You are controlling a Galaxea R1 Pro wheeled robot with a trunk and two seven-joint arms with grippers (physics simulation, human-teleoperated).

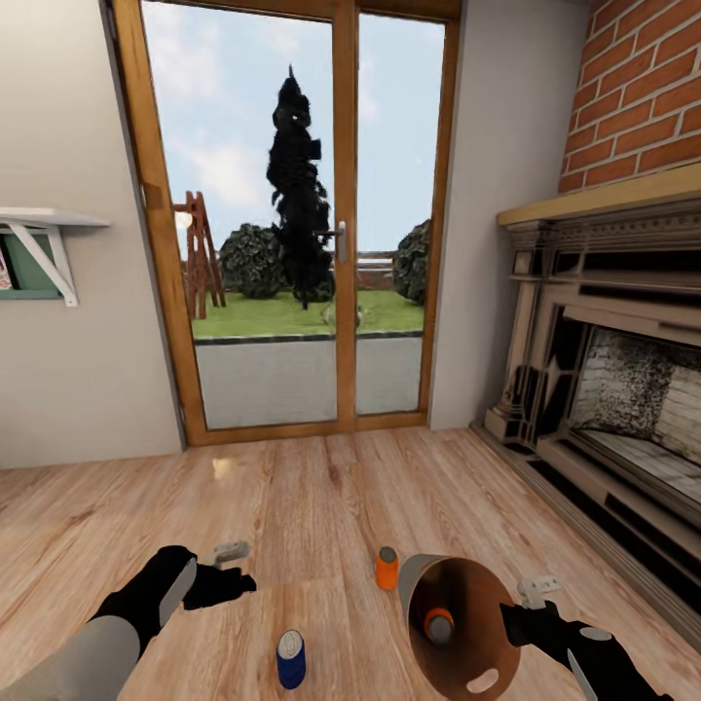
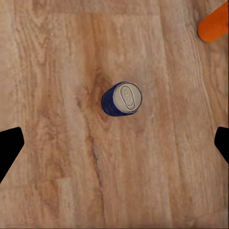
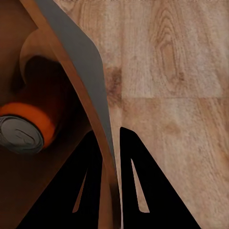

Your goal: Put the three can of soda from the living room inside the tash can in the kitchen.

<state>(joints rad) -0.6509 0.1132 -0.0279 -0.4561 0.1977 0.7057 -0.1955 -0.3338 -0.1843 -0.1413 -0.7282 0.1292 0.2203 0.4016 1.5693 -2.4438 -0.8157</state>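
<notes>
A blue can of soda (image 1: 290, 659) (image 2: 121, 98) stands upright on the plank floor of the living room. My left gripper (image 1: 232, 584) (image 2: 114, 148) hovers open above it, the can lying between and beyond the fingertips (image 2: 9, 148). An orange can of soda (image 1: 387, 568) (image 2: 214, 23) stands on the floor farther on. My right gripper (image 1: 516, 623) (image 3: 110, 143) is shut on the rim of the tash can (image 1: 467, 584) (image 3: 78, 57), which is tilted with its brown mouth toward me. Another orange can (image 1: 438, 623) (image 3: 28, 126) lies inside it.
Wood-framed glass doors (image 1: 341, 224) stand ahead. An ornate fireplace (image 1: 604, 370) under a red brick wall (image 1: 643, 88) runs along the right. A white shelf (image 1: 39, 229) juts from the left wall. Open plank floor (image 1: 292, 487) lies between me and the doors.
</notes>
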